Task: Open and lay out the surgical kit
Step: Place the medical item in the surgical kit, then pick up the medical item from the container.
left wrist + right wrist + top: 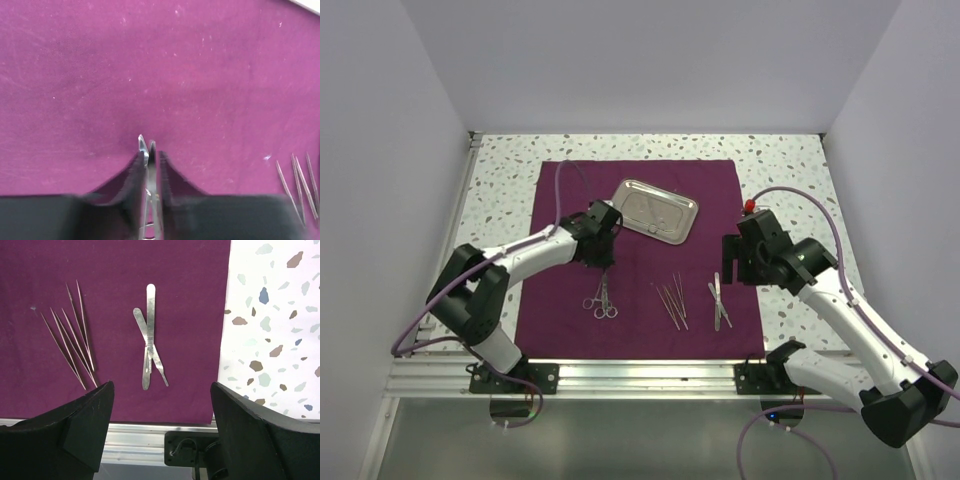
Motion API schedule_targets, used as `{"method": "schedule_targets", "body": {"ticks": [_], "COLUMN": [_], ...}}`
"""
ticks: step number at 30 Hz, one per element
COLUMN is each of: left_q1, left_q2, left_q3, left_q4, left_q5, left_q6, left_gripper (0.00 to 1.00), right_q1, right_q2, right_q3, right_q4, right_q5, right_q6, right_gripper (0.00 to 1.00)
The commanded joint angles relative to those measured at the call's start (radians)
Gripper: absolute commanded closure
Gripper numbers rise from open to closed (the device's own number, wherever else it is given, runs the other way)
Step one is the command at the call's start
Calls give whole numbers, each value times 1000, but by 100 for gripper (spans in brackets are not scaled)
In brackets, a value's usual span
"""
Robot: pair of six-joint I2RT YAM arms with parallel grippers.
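Aluminium rail (pixel 640 372): runs along the near edge of the speckled worktop (pixel 500 190).

Surgical kit, opened out on the worktop:
- Purple cloth wrap (pixel 650 255): spread flat, its near edge at the rail, carrying every item below.
- Ring-handled scissors (pixel 603 300): near left of the cloth, rings toward the near edge, tips pointing far. Whether the rings rest on the cloth cannot be told.
- Tweezers (pixel 673 300): thin silver pairs of prongs in a loose fan, near centre, right of the scissors and apart from them.
- Scalpel handles (pixel 720 303): flat steel pieces crossed over one another, near right, close to the cloth's right edge.

Left hand (pixel 597 262): just beyond the scissors' rings, slightly open above the scissors; its wrist view shows the steel tips sticking out between the slightly open fingers (pixel 132 175).

Right hand (pixel 733 262): released, fingers spread wide, above the right edge of the cloth, just beyond the scalpel handles.

Steel tray (pixel 658 210): shiny rectangle, set at a slant on the far centre of the cloth.
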Motion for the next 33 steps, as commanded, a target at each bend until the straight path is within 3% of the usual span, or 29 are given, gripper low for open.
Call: {"method": "schedule_targets", "body": {"ticks": [1,2,5,19,25,33], "left_q1": [-13,-16,-16,-13,-13,-10], "left_q2": [26,46,104,663,815,879], "left_q3": [68,111,221,1019,1159,1168], "left_q4": [26,16,-13,-183,-228,-234], "left_q5": [-44,-51,-74,-122,-116,-127], "left_q6": [-57,-48,-19,79,86,112], "left_gripper": [75,64,55,58,58,63], "right_q1": [-2,-4,-4,-4,-4,-4], "right_q2": [-25,-31,-43,-66,-54,-13], "right_q3": [9,10,17,84,106,112], "right_q4": [12,11,2,-112,-139,-127], "right_q5": [-20,-17,-13,67,104,128], "right_q6": [-16,-17,-10,13,15,6], "right_gripper": [19,19,19,19,18,18]}}
